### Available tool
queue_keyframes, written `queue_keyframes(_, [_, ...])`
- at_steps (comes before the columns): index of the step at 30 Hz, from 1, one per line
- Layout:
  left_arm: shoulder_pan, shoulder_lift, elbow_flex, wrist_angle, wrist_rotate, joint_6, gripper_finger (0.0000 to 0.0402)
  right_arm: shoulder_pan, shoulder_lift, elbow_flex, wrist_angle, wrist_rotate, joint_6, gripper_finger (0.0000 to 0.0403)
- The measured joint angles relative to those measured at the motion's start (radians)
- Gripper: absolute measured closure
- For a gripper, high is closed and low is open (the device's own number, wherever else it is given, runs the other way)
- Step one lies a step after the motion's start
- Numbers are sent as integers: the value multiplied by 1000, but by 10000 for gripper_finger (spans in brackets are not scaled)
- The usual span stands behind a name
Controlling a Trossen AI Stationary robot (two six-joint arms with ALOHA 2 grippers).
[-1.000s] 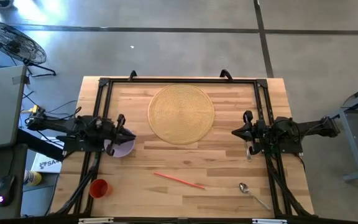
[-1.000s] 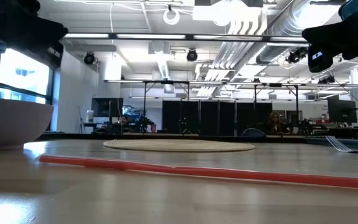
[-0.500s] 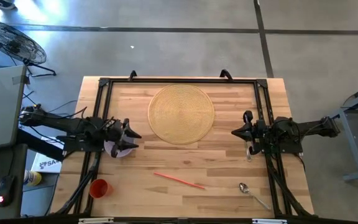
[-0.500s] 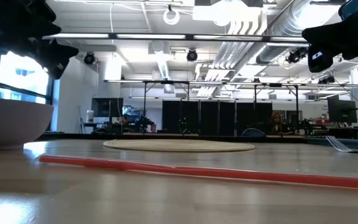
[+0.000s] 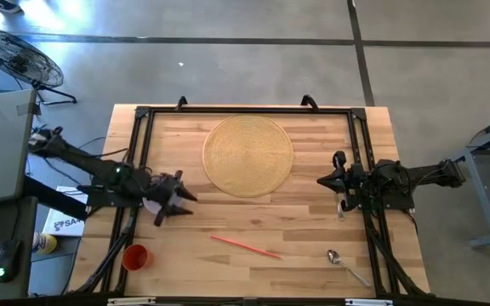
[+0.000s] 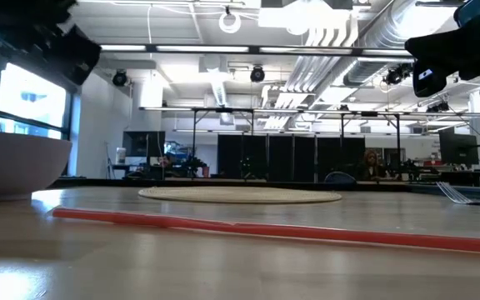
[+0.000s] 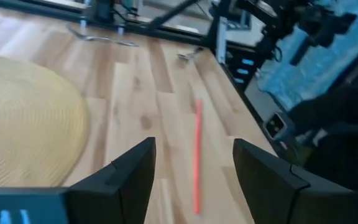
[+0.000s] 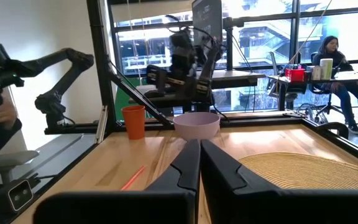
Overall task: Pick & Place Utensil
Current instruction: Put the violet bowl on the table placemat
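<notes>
Red straw (image 5: 245, 246) on table, apart from left hand (image 5: 179, 204), fingers wide

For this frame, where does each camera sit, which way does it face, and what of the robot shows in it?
High: overhead, straight down; both arms, whole table.
Low: table height, looking across the red straw; arm parts at top corners.
Left wrist: over the open left gripper, facing straw and placemat.
Right wrist: behind the shut right gripper, facing the bowl.
All share the straw.

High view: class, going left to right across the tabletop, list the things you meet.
Orange cup → left gripper → red straw → spoon → right arm's wrist. The bowl, mat and fork are omitted because they overlap others.
</notes>
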Motion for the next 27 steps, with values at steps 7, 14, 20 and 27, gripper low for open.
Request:
queue_keyframes(7, [-279,126,125,-93,-249,-65,198,0,0,0,0,0,0,399])
queue_keyframes(14, [-479,239,312,-430,-412,-351,198,0,0,0,0,0,0,401])
queue_keyframes(20, [-529,319,436,-705,-409,-584,198,0,0,0,0,0,0,400])
queue_keyframes(27, [-527,348,451,-788,-405,-628,198,0,0,0,0,0,0,396])
